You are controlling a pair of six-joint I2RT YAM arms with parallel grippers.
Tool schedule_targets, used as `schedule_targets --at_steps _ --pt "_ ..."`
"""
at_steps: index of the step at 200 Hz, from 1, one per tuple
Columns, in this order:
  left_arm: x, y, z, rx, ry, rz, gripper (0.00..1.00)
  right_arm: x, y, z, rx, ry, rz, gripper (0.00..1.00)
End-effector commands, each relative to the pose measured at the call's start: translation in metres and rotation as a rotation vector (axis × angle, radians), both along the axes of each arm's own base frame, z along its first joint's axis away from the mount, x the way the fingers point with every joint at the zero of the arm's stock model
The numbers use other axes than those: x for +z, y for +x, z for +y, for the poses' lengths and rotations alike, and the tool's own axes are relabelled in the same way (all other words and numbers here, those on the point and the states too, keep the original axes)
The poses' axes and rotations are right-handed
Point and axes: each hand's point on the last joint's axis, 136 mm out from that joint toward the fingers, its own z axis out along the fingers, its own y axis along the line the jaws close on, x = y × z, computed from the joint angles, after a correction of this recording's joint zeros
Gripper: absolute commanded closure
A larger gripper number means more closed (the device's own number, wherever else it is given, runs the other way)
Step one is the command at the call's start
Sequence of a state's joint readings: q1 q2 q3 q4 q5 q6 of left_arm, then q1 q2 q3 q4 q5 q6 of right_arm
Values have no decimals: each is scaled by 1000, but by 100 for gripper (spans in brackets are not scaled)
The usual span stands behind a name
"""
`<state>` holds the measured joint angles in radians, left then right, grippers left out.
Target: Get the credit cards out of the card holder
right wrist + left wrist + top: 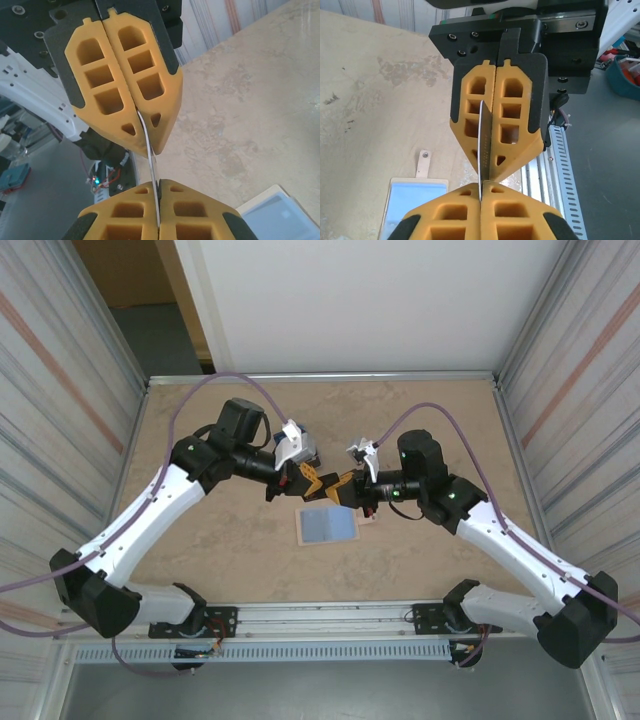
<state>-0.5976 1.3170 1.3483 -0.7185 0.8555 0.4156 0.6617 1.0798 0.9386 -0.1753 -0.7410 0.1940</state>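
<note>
Left gripper (481,189) and right gripper (159,189), both clamped shut, pinch one card (483,140) above the open holder (328,525) at table (250,562) centre, apparently a hand-over; next, one must release.

Left claw (317,482), right claw (343,487) nose to nose, credit card (483,145) bridging them, bar the centre; card holder (327,524) at six o'clock; twelve o'clock open.

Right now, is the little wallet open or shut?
Open. The card holder lies flat on the table with its pale blue inside facing up, and its snap tab sticks out unfastened.
</note>
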Motion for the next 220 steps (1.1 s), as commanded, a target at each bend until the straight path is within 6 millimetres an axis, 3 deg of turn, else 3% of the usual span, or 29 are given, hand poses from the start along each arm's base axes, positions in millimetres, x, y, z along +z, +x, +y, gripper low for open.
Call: schedule_targets --at_steps 1,13,49,52,96,138,168,220 --pt "5 14 0 33 2 -43 100 19 0 -1 -15 22 -65 78" --pt "3 24 5 76 9 -60 100 17 7 -6 -70 5 -78 47" --pt "-11 77 26 259 62 -125 100 17 19 -24 -217 -29 -128 11" --pt "-14 82 27 269 69 -131 100 20 19 -27 -226 -24 -139 1" --pt "-60 147 38 356 175 -208 100 22 43 -54 -455 -48 -153 2" --pt "-99 192 35 344 219 -183 100 12 64 -76 -629 -107 -122 2" --pt "-129 211 35 341 284 -156 100 6 70 -82 -677 -124 -98 2" --pt "-160 235 36 360 326 -135 100 4 81 -92 -756 -124 -88 2"
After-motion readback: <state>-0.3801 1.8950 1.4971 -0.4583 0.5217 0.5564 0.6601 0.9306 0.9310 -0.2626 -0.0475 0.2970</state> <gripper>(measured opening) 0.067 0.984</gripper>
